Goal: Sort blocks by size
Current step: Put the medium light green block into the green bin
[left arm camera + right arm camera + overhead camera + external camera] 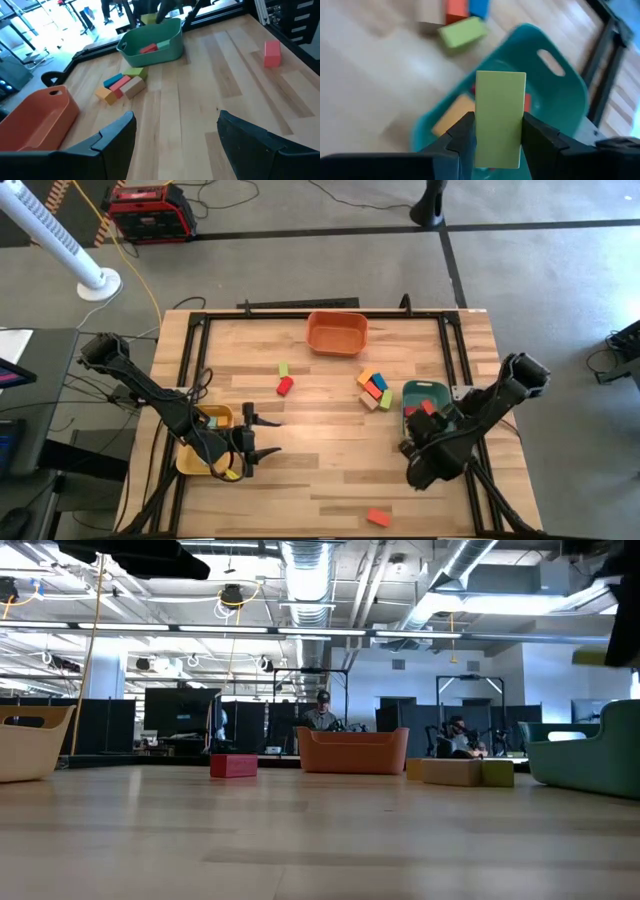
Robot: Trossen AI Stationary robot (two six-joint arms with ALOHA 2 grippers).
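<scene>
1. A light green block (500, 117) is clamped between the fingers of the right gripper (496, 137) and is held above the green tray (572, 100) at the table's right side — the drop-off step is in hand.
2. A release over the tray's hollow is called for next, clear of its rim and of the blocks already inside.
3. The left gripper (175, 135) is parked near the yellow tray (190, 455) with its jaws spread wide and nothing held.
4. Three trays are counted — orange (336, 332), green and yellow.
5. Loose blocks on the table: a cluster of about five (374, 388), a green and red pair (284, 378), and one lone red block (377, 518).
</scene>
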